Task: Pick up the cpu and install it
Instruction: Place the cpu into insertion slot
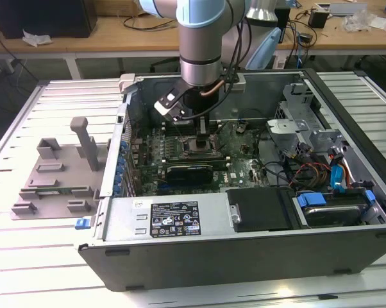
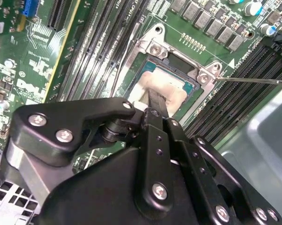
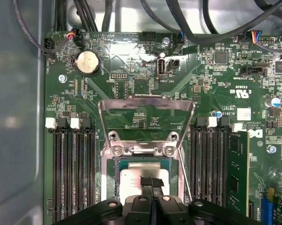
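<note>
Pale slatted metal table (image 1: 26, 256) carries an open dark case (image 1: 244, 256) lying on its side, at the table's middle. Arm (image 1: 199, 38), grey with light-blue joint caps, reaches straight down into the case. Green board (image 3: 145, 84) lies flat on the case floor. Grey plastic tray (image 1: 52, 173) with upright posts sits on the table toward the exterior view's left edge, just beside the case wall. Black memory slots (image 3: 70, 168) run in banks along both sides of the socket (image 2: 152, 47), which sits near the board's middle; its metal load plate (image 3: 145, 105) is swung open and stands up. The cpu (image 3: 131, 180), silver top up, lies flat inside the socket frame, level with it in both wrist views. Gripper (image 3: 151, 182) is over the socket: its black fingers (image 2: 157, 101) are brought together with no gap, clasping nothing, tip touching the cpu's top. Coin cell (image 3: 88, 62) sits near a board corner.
</note>
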